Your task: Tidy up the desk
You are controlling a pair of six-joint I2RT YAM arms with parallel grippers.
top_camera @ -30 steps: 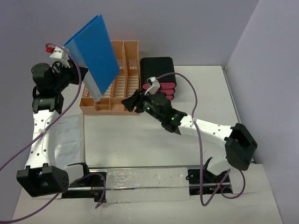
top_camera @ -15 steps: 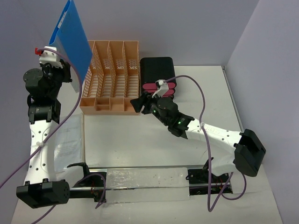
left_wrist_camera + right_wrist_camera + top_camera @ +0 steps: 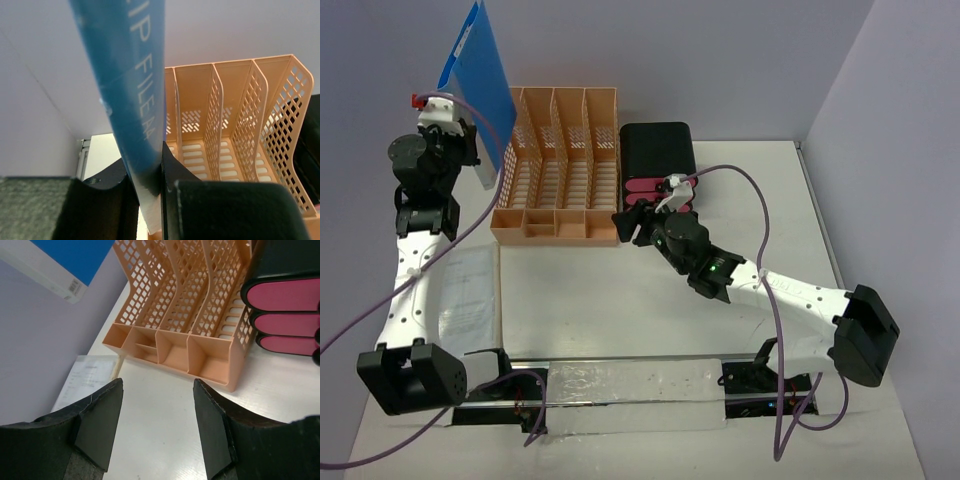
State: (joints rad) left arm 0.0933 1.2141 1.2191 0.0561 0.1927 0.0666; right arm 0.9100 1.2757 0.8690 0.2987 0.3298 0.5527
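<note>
Pinched the blue file [image 3: 480, 70] in the left gripper [image 3: 145, 165], raised left of the peach rack [image 3: 560, 170]. Hovered the right gripper [image 3: 156, 425] spread, empty, above the desk [image 3: 620, 310], near the black drawer box [image 3: 658, 150].

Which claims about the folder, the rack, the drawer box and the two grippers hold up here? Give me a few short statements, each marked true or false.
1. The left gripper is shut on the blue folder, which is up in the air to the left of the peach rack. True.
2. The folder stands in one of the rack's slots. False: it is held clear of the rack, and the slots in view are empty.
3. The black box with pink drawers stands beside the rack, on its right in the top view. True.
4. The right gripper clamps a pink drawer. False: it is open and holds nothing, above the desk in front of the rack.
5. A printed sheet lies on the desk beside the left arm. True.
</note>
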